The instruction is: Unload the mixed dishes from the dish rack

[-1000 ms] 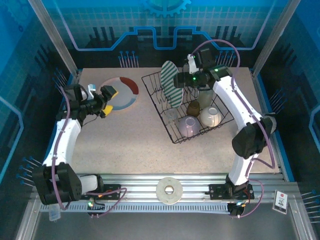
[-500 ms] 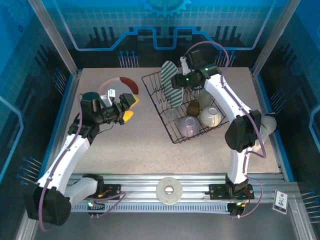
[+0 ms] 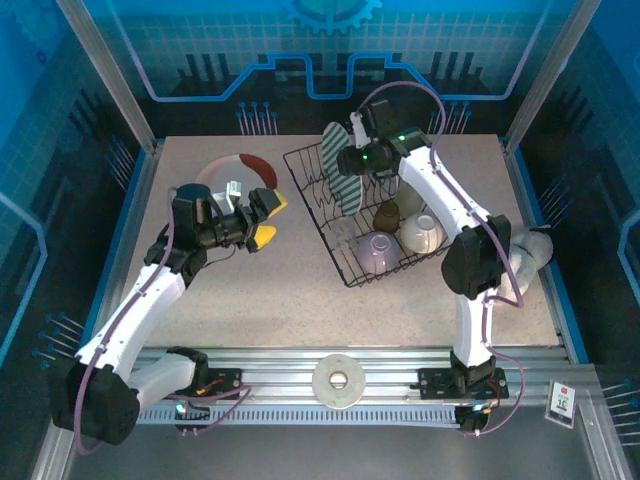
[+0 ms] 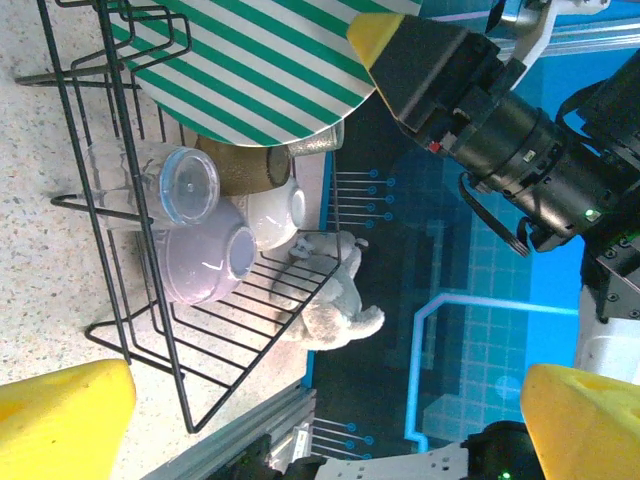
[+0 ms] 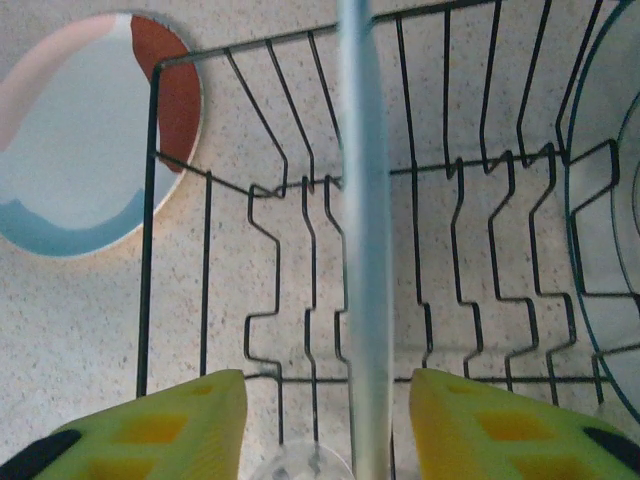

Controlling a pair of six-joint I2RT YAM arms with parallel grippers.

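Item: green-and-white striped plate (image 3: pixel 345 165), upright in dish rack's (image 3: pixel 313 213) far-left corner | right gripper (image 5: pixel 325 378) straddles its rim, fingers apart, not yet pinching | left gripper (image 3: pixel 270 218) wide, empty, beside rack's left edge | step: I'm grasping plate | next: pinch, lift clear of prongs.

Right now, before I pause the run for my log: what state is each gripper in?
Left gripper: open, holding nothing.
Right gripper: jaws open astride the rim of the green-and-white striped plate, not clamped on it.

Plate (image 3: pixel 335 145) upright in rack (image 3: pixel 408 262) w/ cups (image 3: pixel 375 252), bowl (image 3: pixel 422 233); 2nd plate (image 3: pixel 250 163) left.
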